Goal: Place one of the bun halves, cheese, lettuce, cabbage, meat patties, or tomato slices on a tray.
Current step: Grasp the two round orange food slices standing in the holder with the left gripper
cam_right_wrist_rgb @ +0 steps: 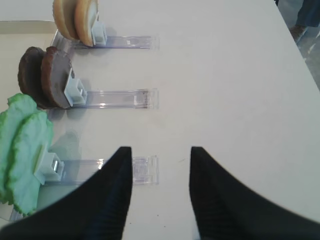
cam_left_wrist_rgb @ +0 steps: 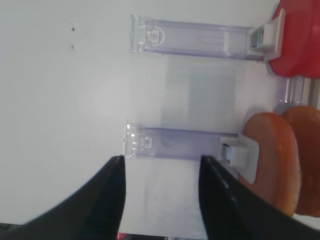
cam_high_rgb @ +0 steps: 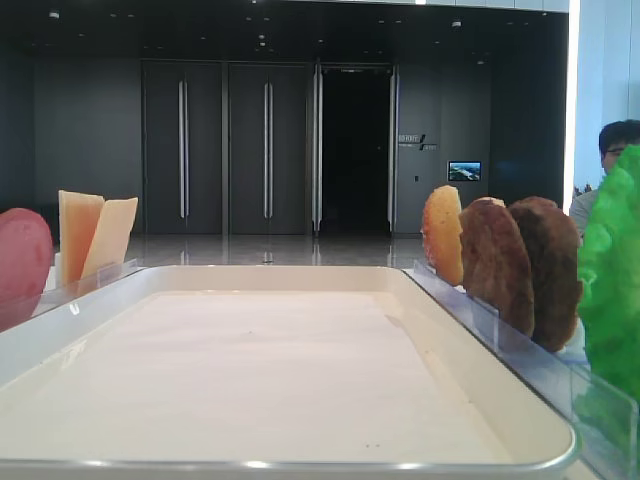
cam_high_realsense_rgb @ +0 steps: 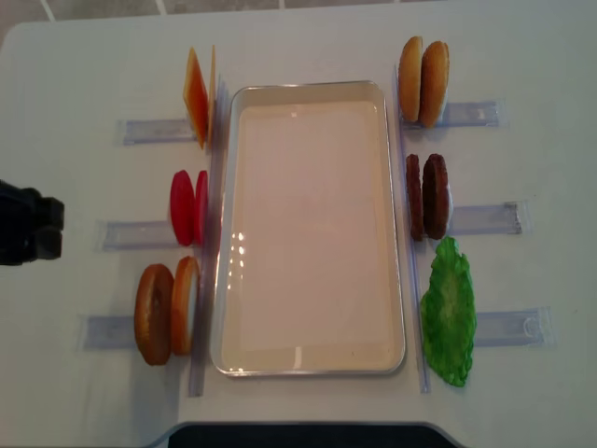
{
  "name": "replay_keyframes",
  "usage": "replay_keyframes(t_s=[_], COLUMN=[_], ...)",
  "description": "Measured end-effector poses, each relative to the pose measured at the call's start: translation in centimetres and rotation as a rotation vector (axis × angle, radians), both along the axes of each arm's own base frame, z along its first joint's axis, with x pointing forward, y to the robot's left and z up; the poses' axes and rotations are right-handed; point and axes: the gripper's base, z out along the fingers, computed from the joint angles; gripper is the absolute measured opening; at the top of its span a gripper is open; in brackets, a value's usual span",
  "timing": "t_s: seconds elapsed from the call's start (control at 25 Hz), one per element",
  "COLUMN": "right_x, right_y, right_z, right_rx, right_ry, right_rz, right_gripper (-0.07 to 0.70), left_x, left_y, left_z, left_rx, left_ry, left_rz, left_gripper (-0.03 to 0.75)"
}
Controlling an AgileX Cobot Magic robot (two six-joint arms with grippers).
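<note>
White tabletop (cam_high_realsense_rgb: pixel 308 37), dark doors behind in the exterior high view. Tray (cam_high_realsense_rgb: pixel 312 364) central, floor bare; nothing placed yet. Clear rack strips (cam_high_realsense_rgb: pixel 485 219) flank it, holding food upright: right side bun halves (cam_high_realsense_rgb: pixel 423 69), meat patties (cam_high_realsense_rgb: pixel 426 196), lettuce (cam_high_realsense_rgb: pixel 449 311); left side cheese (cam_high_realsense_rgb: pixel 198 97), tomato slices (cam_high_realsense_rgb: pixel 187 207), more buns.

Left gripper (cam_left_wrist_rgb: pixel 160 172) jaws wide, empty, near the lower-left bun rack. Right gripper (cam_right_wrist_rgb: pixel 161 165) jaws apart, empty, beside the lettuce rack.

Judgement: choose the nearest disc, straddle its rim squarely, lift clear of the holder before crossing the tray rim.
</note>
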Motion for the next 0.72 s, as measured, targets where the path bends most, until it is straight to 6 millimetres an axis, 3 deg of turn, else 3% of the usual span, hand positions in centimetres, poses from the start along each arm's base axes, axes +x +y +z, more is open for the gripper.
replay_keyframes(t_s=[0.16, 0.44, 0.72], right_x=[0.0, 0.0, 0.0], right_y=[0.0, 0.0, 0.0], right_z=[0.0, 0.0, 0.0], right_rx=[0.0, 0.0, 0.0], right_ry=[0.0, 0.0, 0.0], right_rz=[0.0, 0.0, 0.0], right_gripper=[0.296, 0.296, 0.296], left_x=[1.1, 1.4, 1.3], left_y=[0.1, -0.9, -6.9], left_z=[-0.5, -0.6, -0.6], left_rx=[-0.003, -0.073, -0.128], left_ry=[0.027, 0.02, -0.019], left_rz=[0.003, -0.01, -0.16], left_gripper=[0.366, 0.366, 0.368])
